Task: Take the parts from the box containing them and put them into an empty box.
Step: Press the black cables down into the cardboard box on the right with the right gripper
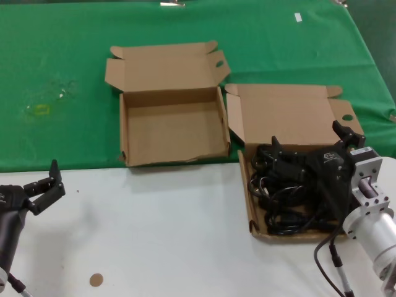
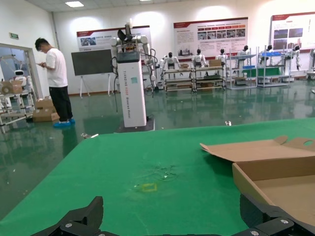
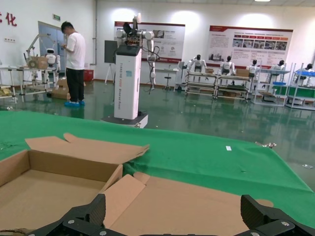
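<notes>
Nearest, low on the left over the white table (image 1: 161, 235): left gripper (image 1: 48, 184), fingers spread, holding nothing, parked well apart from both boxes; on the right, right gripper (image 1: 309, 145) hovering above the full box (image 1: 291, 117), fingers spread wide, nothing pinched yet. Below it, the cords (image 1: 284, 195): thin black loops tangled with chunky plugs, filling the tray. Likely trouble: snagging several bundles at once through interlocked loops, or a plug slipping and dragging the light box. Farther back on the green cloth (image 1: 62, 62), the empty box (image 1: 170, 127), lid open, ragged front wall.
</notes>
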Motion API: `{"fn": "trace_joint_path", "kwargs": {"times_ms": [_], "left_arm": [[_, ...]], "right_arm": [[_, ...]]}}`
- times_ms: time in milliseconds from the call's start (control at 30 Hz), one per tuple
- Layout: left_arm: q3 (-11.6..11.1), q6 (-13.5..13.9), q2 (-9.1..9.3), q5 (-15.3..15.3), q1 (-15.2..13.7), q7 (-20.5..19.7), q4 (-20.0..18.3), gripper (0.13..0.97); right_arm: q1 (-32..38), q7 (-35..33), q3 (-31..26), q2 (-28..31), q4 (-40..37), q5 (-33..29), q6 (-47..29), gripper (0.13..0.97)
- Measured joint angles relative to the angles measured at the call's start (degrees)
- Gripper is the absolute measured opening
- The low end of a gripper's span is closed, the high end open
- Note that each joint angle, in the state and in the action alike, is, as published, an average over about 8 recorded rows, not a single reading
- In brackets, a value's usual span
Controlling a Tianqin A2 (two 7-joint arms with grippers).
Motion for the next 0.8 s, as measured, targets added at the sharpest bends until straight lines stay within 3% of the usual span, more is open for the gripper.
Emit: {"fn": "trace_joint_path", "kwargs": {"times_ms": [800], "left_arm": [[0.00,0.00,0.00,0.00,0.00,0.00,0.00,0.966]], "right_arm": [[0.00,0.00,0.00,0.00,0.00,0.00,0.00,0.966]]}}
